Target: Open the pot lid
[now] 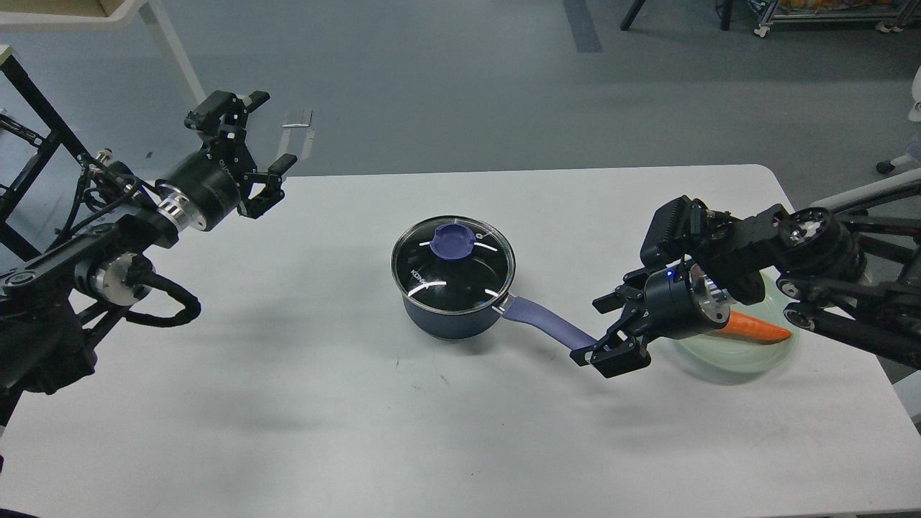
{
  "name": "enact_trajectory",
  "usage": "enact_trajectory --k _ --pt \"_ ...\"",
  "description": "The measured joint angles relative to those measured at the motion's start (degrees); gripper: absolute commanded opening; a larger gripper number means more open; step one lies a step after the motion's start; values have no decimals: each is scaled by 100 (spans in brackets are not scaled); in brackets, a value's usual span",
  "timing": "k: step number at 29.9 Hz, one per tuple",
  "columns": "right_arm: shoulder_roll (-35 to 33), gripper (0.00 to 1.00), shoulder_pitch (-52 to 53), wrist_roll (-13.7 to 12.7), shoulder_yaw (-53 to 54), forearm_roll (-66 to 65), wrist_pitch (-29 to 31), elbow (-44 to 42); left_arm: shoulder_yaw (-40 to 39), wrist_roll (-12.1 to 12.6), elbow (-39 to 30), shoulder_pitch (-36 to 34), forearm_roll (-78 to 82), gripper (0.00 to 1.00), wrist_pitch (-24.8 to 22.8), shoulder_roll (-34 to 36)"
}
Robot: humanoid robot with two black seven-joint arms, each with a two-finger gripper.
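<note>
Left gripper (pixel 262 137) far left of pot (pixel 450 316), fingers wide apart, holding nothing. Pot mid worktop (pixel 288 403), lid (pixel 453 264) on top. Right gripper (pixel 601 332) at handle tip, fingers apart around it. Carrot (pixel 755 329) on plate (pixel 748 360) right of pot.

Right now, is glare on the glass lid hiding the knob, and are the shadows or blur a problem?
Head view: the lid shows only thin white streaks of reflection near its rim; the knob is clear and sharp. Head view: soft, faint shadows fall on the table below the pot and both arms. Head view: no motion blur, and the image is evenly lit.
</note>
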Motion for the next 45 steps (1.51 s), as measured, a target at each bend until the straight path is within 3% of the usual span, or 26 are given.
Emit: enact_trajectory --k 2,14,18,30,37,45 --pt "0 78 -48 0 35 44 1 -2 -3 -4 -2 0 0 99 0 1" --pt "56 75 -221 -2 79 587 1 -28 -4 -7 -91 0 -8 99 7 1" --pt "157 64 -290 -2 79 589 -5 -228 -4 -8 -94 1 -14 99 11 -14" --pt "476 54 -371 -1 164 595 -34 -486 -11 -8 -98 1 -13 99 15 -34" --pt "489 31 -372 -2 161 590 -9 -484 -11 -8 -174 1 -12 99 14 -17" --pt "469 27 -372 1 140 581 -7 -489 5 -8 -206 -62 226 99 35 -50"
